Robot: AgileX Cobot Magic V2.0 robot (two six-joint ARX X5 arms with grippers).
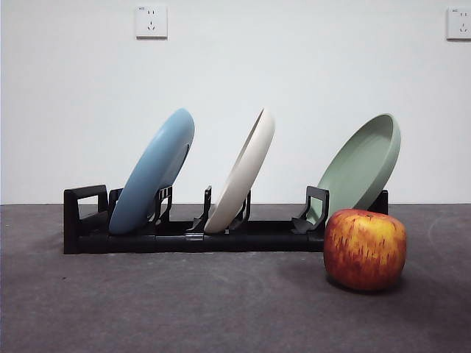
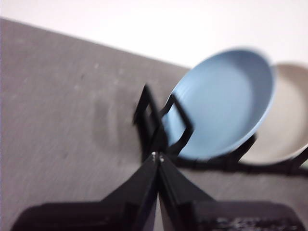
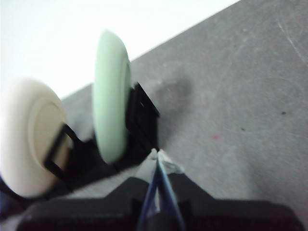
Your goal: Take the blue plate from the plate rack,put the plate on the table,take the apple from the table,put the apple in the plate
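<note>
The blue plate (image 1: 153,170) leans in the left slot of the black plate rack (image 1: 193,229) on the dark grey table (image 1: 184,309). It also shows in the left wrist view (image 2: 222,101). The apple (image 1: 365,248) sits on the table in front of the rack's right end. My left gripper (image 2: 157,157) is shut and empty, apart from the rack's left end (image 2: 155,126). My right gripper (image 3: 157,155) is shut and empty, near the rack's end by the green plate (image 3: 111,96). Neither arm shows in the front view.
A cream-white plate (image 1: 243,173) leans in the rack's middle slot and a sage-green plate (image 1: 362,165) in the right slot. The cream plate shows in both wrist views (image 2: 287,120) (image 3: 29,137). A white wall with sockets (image 1: 151,22) stands behind the table.
</note>
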